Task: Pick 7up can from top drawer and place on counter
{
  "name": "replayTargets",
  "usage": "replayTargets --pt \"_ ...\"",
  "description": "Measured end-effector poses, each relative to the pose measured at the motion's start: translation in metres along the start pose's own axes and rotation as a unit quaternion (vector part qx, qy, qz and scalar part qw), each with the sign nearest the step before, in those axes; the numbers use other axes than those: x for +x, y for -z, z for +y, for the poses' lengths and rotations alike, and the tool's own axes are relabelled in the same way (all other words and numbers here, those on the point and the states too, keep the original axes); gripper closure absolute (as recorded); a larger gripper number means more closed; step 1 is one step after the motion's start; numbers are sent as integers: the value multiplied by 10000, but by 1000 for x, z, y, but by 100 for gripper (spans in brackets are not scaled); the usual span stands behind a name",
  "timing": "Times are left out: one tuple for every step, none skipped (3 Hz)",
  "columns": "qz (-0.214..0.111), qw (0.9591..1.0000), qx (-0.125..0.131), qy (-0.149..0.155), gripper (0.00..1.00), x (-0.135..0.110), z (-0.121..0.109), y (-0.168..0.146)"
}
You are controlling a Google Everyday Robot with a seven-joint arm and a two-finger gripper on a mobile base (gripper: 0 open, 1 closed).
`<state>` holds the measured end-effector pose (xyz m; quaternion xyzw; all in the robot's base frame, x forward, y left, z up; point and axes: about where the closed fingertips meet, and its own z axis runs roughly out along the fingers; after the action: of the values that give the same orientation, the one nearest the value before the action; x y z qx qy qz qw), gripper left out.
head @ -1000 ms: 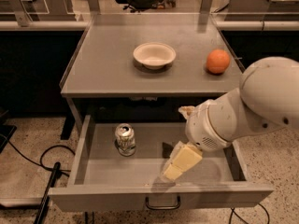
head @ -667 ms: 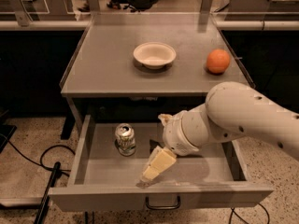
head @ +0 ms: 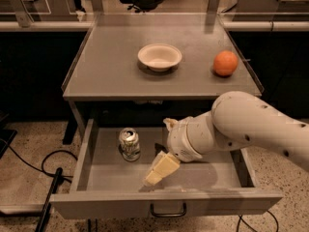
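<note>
- Gripper (head: 161, 169) hangs low inside the open top drawer (head: 96, 208), at 4 o'clock from the 7up can (head: 129, 144) and near it, not touching; released or clenched, cannot tell.
- Can stands upright in the drawer's left half.
- Up on the counter (head: 111, 76): white bowl (head: 159, 57), orange (head: 225, 63) at its 3 o'clock.

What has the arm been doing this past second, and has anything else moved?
The claw has slid left inside the top drawer, towards the 7up can. It now hangs to the can's right and a little nearer the drawer front, apart from it and holding nothing. The can, the white bowl and the orange fruit on the counter stayed put, and the drawer is still open.
</note>
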<state>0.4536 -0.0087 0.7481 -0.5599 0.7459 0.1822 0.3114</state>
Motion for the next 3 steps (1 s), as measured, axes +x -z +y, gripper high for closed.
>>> replayTargets --pt "-168 9997 158 -37 0 3 -18 -18" --pt "-376 9990 206 -139 0 6 -47 -58" --pt "-381 9990 192 -150 0 7 -47 -60"
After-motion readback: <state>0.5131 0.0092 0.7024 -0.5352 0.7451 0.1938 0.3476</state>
